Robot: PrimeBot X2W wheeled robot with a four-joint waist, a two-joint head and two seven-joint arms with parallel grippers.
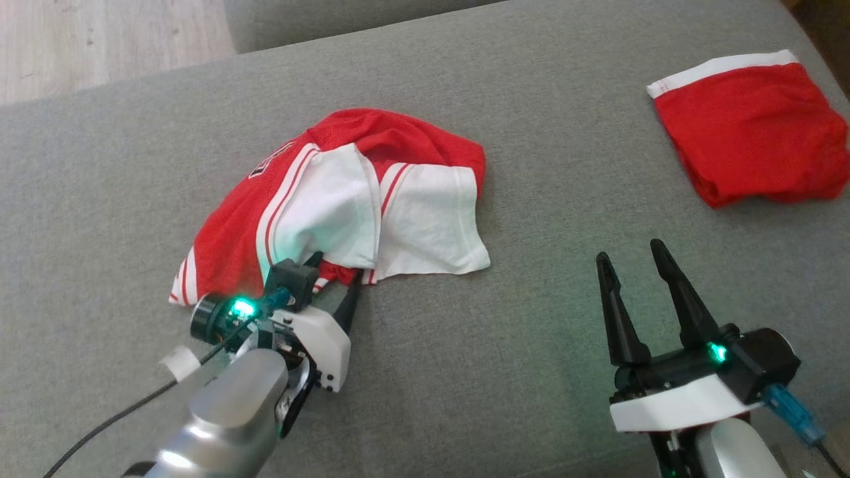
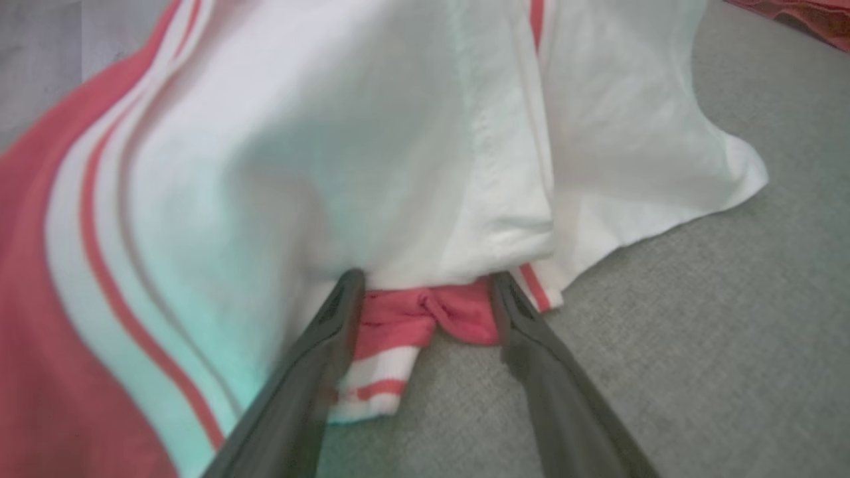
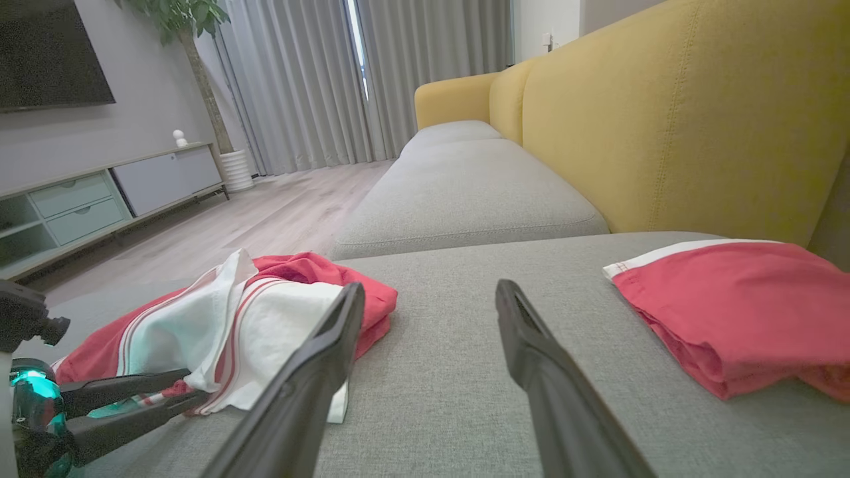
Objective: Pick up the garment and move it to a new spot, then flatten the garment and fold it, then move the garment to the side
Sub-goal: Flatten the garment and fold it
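A crumpled red and white garment (image 1: 345,192) lies on the grey sofa seat (image 1: 498,345), left of centre. My left gripper (image 1: 337,267) is open at its near edge. In the left wrist view its fingers (image 2: 332,332) straddle a bunched red and striped hem (image 2: 425,318) under the white cloth (image 2: 332,133). My right gripper (image 1: 629,251) stands open over bare cushion at the lower right, holding nothing. In the right wrist view the garment (image 3: 199,325) lies to the left of that gripper (image 3: 430,287), with the left gripper (image 3: 192,386) at its edge.
A second, folded red garment with a white band (image 1: 750,133) lies at the far right of the seat (image 3: 730,305). A yellow backrest (image 3: 664,119) rises behind it. Wooden floor (image 1: 99,40) lies beyond the seat's far left edge.
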